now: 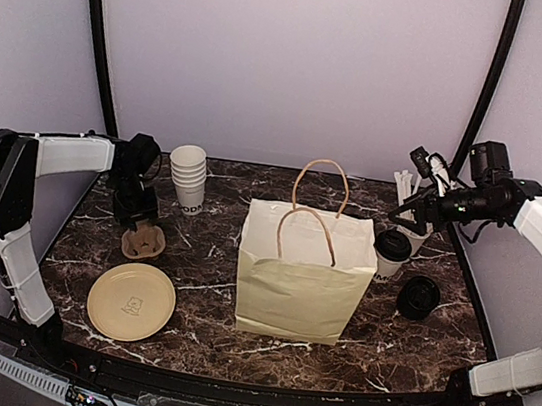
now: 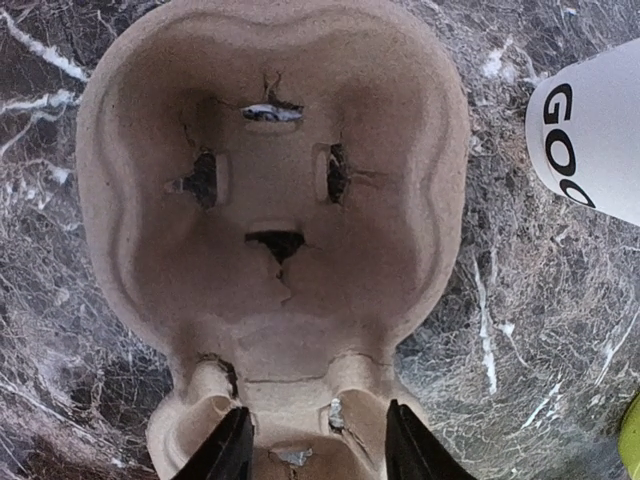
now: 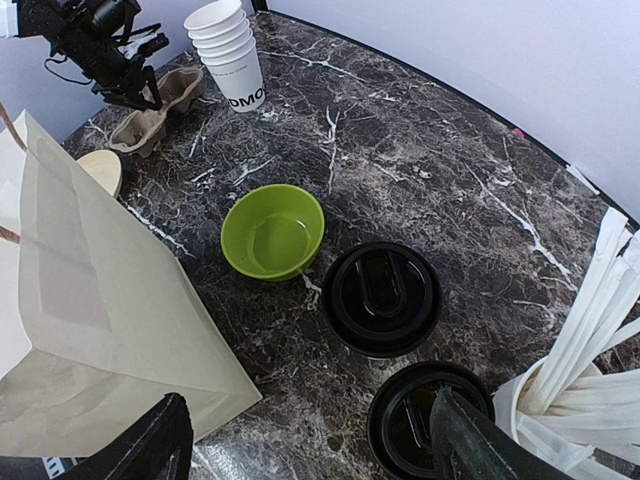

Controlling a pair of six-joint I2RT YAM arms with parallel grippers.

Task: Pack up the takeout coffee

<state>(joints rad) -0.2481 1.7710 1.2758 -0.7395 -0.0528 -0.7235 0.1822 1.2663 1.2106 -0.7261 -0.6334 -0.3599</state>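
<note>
Cardboard carrier (image 2: 290, 330) sits between my left gripper (image 2: 318, 440) fingers, grip unclear; right gripper (image 3: 315, 430) gapes empty near takeout coffee (image 1: 391, 252), right-centre.

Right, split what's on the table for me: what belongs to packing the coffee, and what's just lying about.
For the job: lidded coffee cup, paper bag, probably the cardboard cup carrier.
Lying about: stack of cups, plate, green bowl, cup of straws, loose black lid.
</note>
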